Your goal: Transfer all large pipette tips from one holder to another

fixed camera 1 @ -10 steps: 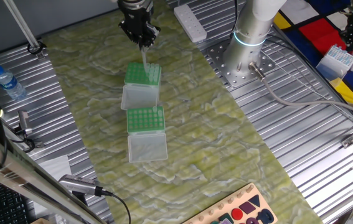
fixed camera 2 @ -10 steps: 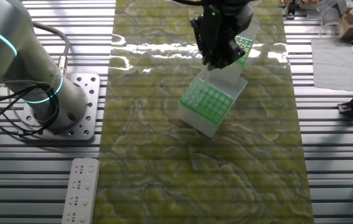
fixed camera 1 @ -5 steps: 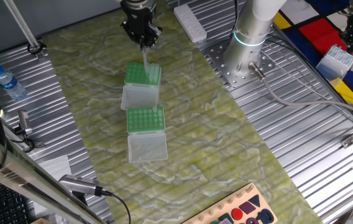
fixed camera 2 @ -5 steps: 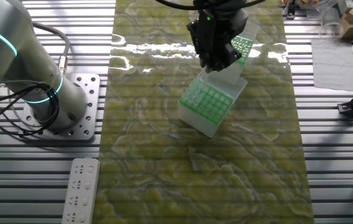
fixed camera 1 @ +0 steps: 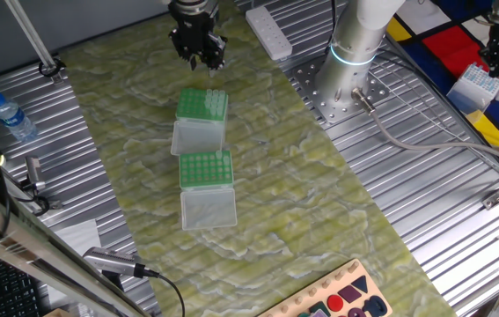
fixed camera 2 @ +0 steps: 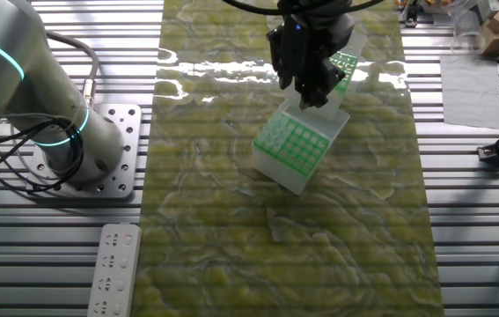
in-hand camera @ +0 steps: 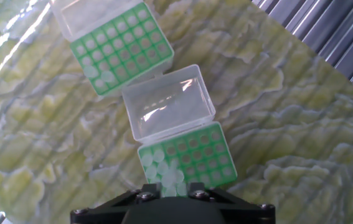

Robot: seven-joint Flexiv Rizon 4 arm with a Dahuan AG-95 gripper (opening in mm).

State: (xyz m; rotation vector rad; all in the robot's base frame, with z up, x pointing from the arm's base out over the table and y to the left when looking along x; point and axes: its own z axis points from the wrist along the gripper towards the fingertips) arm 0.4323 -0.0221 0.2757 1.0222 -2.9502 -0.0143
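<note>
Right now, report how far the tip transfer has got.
Done, apparently: a cluster of large pipette tips sits in the far rack. In hand: nothing visible; the claw hovers open above it. Left: a few tips stand in the near rack.

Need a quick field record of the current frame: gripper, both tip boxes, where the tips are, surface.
gripper: above the far green-topped box, nothing visible between the fingers; open
far box: lid open, large pipette tips clustered at one side of its rack
near box: lid open, a few tips in one corner of the rack, the rest of the holes look empty
layout: the two boxes sit in a line, close together
surface: green patterned mat
</note>
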